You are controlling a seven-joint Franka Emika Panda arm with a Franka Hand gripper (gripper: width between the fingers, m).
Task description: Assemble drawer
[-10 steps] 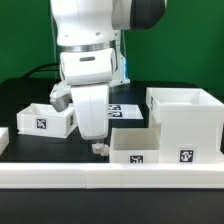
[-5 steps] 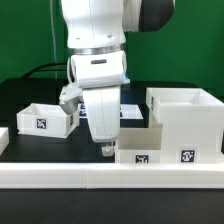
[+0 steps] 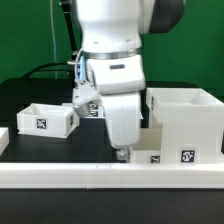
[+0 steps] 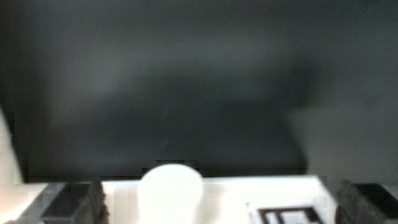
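arm moves to the exterior view's right, pincer now low at the middle tray

since half a second ago the arm (image 3: pixel 112 60) has travelled toward the exterior view's right. it now covers most of the middle tray (image 3: pixel 148 152), which was more open to see before. the middle tray has slid the same way; the left tray and the shell have not shifted.

exterior view: the gripper (image 3: pixel 122 154) points down, and its tips are low at the left end of the middle tray, just behind the long border wall (image 3: pixel 60 178). from this side i cannot tell how far apart the fingers stand. the drawer lies in three pieces on the dark table (image 3: pixel 25 92). the big shell (image 3: pixel 185 120) stands at the exterior view's right. the middle tray is just beside it, and whether they touch i cannot tell. the left tray (image 3: pixel 42 119) rests well apart, at the exterior view's left. each piece shows a black-and-white tag toward the camera.

wrist view: the two dark fingers (image 4: pixel 68 203) are spread wide, one at each edge of the picture, and they grip nothing. between them lies a white wall of the middle tray (image 4: pixel 231 195) with its round knob (image 4: pixel 173 188), which is nearer to one finger than to the other. a tag (image 4: pixel 294 215) is partly seen on the tray. beyond it is the dark table (image 4: pixel 196 80), blurred.
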